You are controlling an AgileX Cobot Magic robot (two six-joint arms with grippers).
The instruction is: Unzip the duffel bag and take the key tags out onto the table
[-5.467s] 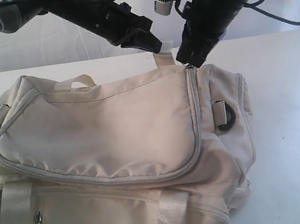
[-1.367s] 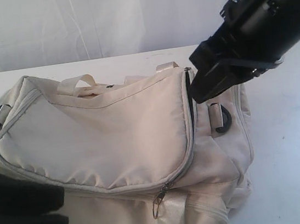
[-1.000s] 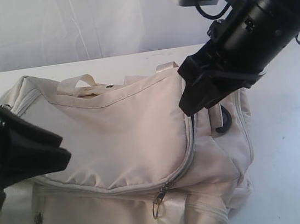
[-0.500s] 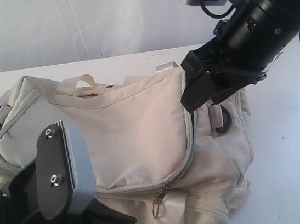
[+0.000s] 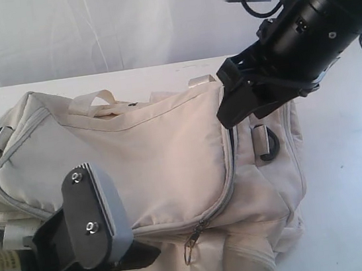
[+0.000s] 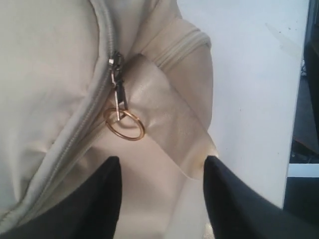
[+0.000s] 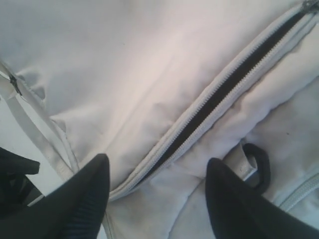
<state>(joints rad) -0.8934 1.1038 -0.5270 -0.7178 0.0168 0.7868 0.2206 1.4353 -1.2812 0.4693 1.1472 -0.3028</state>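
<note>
White table [image 5: 354, 186]: open left hand [image 6: 162, 164] aims for duffel bag [image 5: 163, 151] zipper pull [image 6: 118, 92]; open right hand [image 7: 157, 162] hovers above.

— What's hanging at the back?
— A white curtain [image 5: 87, 27] is hanging in soft folds across twelve o'clock; bright light is washing over the white table [image 5: 354, 179] at three o'clock.

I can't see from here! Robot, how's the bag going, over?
Left gripper open near zipper pull. Right gripper open above part-open zip on duffel bag. Both empty. Key tags not visible. Nothing blocking.
</note>
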